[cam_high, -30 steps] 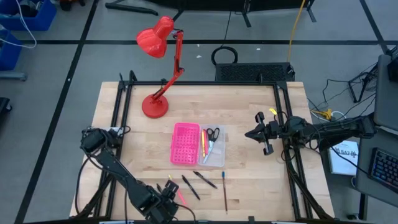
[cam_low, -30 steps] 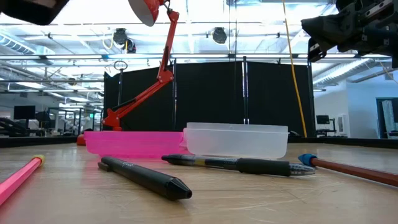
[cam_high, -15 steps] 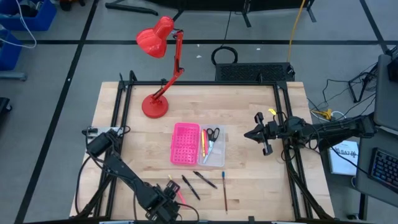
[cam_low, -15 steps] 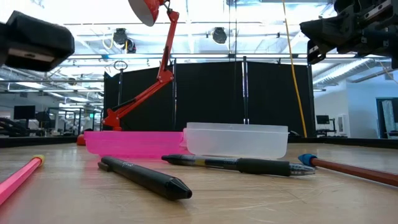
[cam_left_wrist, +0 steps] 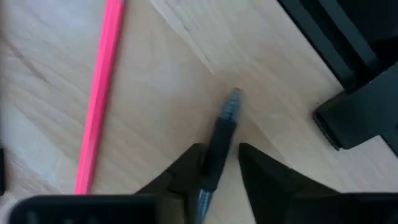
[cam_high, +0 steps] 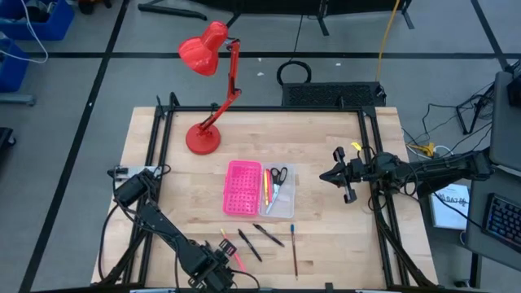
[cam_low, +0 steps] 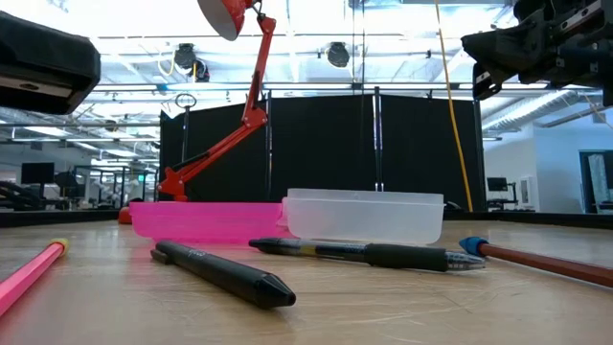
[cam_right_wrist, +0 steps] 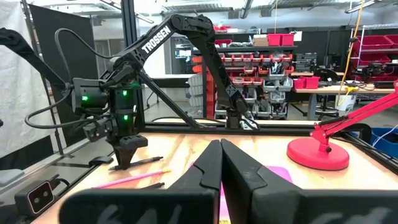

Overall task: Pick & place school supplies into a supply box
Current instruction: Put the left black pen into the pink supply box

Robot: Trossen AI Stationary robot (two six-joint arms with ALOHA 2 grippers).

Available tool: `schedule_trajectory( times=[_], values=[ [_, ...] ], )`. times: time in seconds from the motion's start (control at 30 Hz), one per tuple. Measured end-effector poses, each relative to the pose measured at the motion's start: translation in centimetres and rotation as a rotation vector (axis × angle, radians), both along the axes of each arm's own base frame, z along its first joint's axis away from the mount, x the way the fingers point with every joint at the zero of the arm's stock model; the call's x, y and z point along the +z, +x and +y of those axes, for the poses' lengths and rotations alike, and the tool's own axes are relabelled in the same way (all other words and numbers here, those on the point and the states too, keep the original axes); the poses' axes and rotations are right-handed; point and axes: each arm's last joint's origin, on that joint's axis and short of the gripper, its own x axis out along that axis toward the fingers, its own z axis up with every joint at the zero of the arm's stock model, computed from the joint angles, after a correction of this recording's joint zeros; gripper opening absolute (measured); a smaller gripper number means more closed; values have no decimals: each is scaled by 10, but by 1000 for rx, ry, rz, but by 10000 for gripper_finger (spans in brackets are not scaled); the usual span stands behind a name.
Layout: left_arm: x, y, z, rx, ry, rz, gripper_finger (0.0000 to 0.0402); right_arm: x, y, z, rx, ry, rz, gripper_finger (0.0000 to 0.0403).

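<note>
From above, the left pincer (cam_high: 213, 273) is seen low at the near edge of the worktop (cam_high: 326, 146), among loose pens (cam_high: 259, 236), while the supply box (cam_high: 259, 191) lies mid-worktop with scissors (cam_high: 278, 175) already in its clear half; the right pincer (cam_high: 342, 176) waits clenched and empty, well apart beside the box. From the low view, a black pen (cam_low: 225, 273) and a longer pen (cam_low: 369, 253) lie in front of the box, untouched. In the left wrist view, the fingers (cam_left_wrist: 186, 171) flank a dark pen (cam_left_wrist: 217, 149) near one end, with a pink pencil (cam_left_wrist: 99, 99) beside; whether the grasp is firm cannot be told. An off-centre hold could let the pen swing or slip during the lift, and the pencil might be nudged. In the right wrist view, "TROSSEN" is read on the left arm (cam_right_wrist: 155, 37).
</note>
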Motion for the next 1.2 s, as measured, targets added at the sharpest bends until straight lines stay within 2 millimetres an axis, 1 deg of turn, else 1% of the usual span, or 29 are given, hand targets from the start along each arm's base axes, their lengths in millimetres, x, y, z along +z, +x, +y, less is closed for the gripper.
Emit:
schedule_trajectory(
  times=[0.17,0.27,0.37,0.43,0.5,0.63,0.73,0.87,1.03,1.2],
  values=[
    [0,0,0,-1,-1,0,30,0,0,0,0,0,0,0],
    [-1,-1,-1,-14,3,0,28,0,0,0,0,0,0,0],
    [-1,-4,-4,-104,24,-8,36,0,0,0,0,0,0,0],
    [0,-9,-5,-145,81,-8,41,0,0,0,0,0,0,0],
    [4,-14,-4,-152,142,9,35,0,0,0,0,0,-1,0],
    [13,-17,9,-140,262,68,29,0,0,0,-1,0,0,0],
    [26,-10,8,-126,234,15,29,0,0,0,0,0,0,0],
    [24,-10,8,-150,251,27,29,0,0,0,-1,0,-1,0],
    [27,-8,7,-151,236,-1,33,0,0,0,-1,0,-1,0],
    [27,-8,7,-152,234,3,28,0,0,0,-1,0,2,0]
  ],
)
